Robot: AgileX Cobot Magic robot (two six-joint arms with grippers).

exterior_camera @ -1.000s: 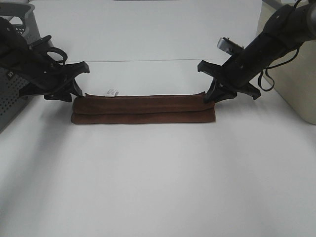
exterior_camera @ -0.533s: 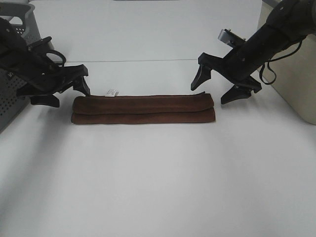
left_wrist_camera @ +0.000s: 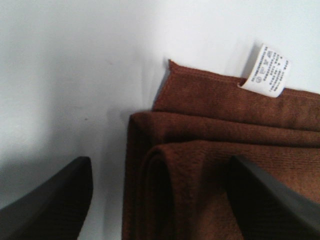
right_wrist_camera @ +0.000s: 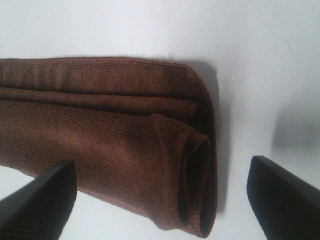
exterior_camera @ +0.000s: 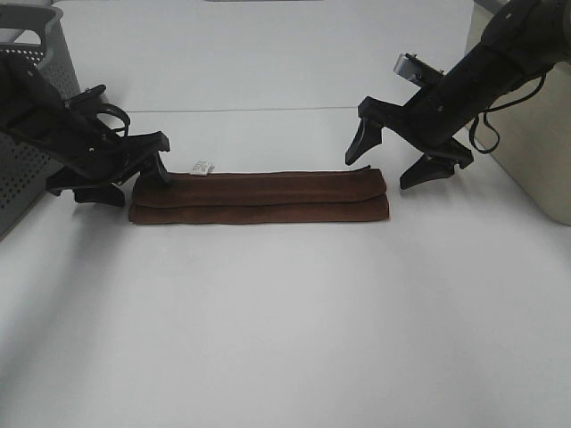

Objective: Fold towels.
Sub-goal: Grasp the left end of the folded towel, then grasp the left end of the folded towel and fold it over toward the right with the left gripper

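The dark reddish-brown towel (exterior_camera: 259,196) lies in the middle of the white table, folded into a long narrow strip, with its small white tag (exterior_camera: 202,167) on the far edge near the left end. My left gripper (exterior_camera: 134,185) is open and low at the towel's left end, one finger on each side of it. In the left wrist view the towel's left end lies between the open fingers (left_wrist_camera: 50,200). My right gripper (exterior_camera: 381,171) is open just above the right end. The right wrist view shows that layered end (right_wrist_camera: 110,145) between the fingers (right_wrist_camera: 285,200).
A grey perforated basket (exterior_camera: 27,53) stands at the far left behind the left arm. A beige container (exterior_camera: 526,134) stands at the right edge, with a black cable (exterior_camera: 486,134) hanging off the right arm beside it. The white table (exterior_camera: 285,321) stretches toward the front.
Both grippers opened, and the right one rose off its towel end. The left gripper then came down and in, straddling the left end. The right gripper has held still for the last half second.
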